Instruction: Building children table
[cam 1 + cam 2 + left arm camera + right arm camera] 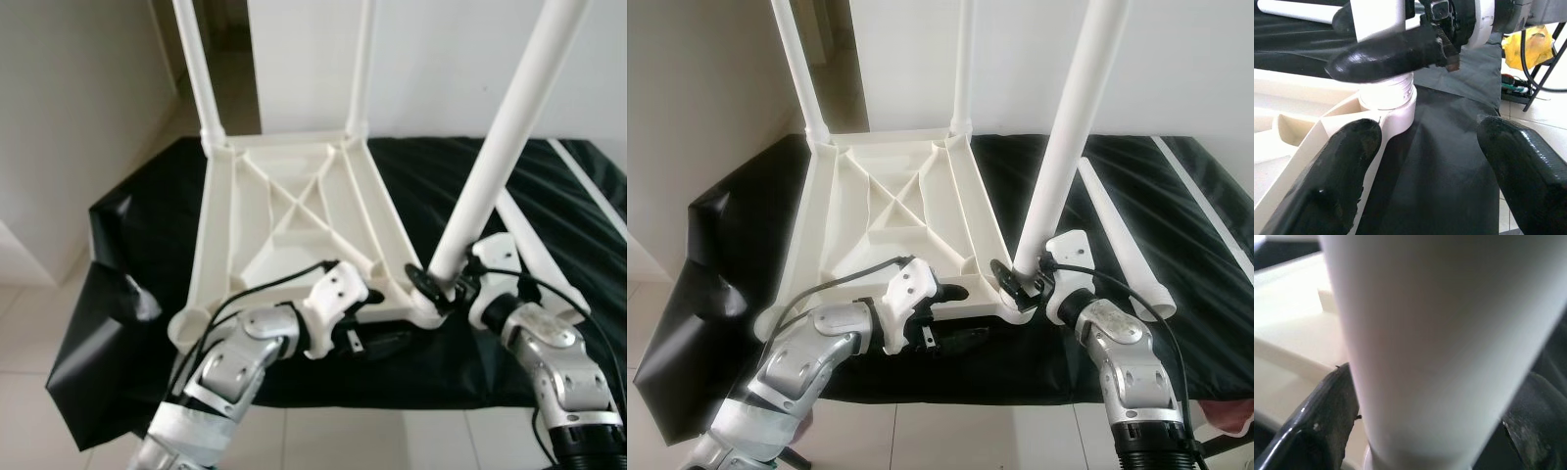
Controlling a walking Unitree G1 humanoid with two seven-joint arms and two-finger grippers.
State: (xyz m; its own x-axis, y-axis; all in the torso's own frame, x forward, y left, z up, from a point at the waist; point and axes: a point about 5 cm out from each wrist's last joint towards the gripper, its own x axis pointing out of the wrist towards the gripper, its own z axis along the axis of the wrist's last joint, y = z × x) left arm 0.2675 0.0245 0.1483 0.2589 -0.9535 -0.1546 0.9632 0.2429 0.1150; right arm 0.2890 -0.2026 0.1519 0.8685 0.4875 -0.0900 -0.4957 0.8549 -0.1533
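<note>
Right gripper [1027, 282] was clamped on the leg [1065, 166] near its base, at the tabletop [892, 211] corner socket. Left gripper [377, 318] was open, empty, beside the tabletop's near edge. Leg looked light, stiff & slick plastic; prob. best held low, close to the socket.

Two silver metallic arms with segmented, rounded shells and dark seams between the segments. Left arm [230, 367] carries pale grey strap bands near the lower forearm; right arm [558, 367] ends below in a black ribbed sleeve. Each wrist has a white plastic housing with small dark screw holes. Thin black cables loop from the forearms to the wrist housings on both sides. Left gripper [1415, 142] has long glossy black fingers [1332, 181], rounded at the tips; right gripper [1019, 279] fingers are black too, scuffed.
</note>
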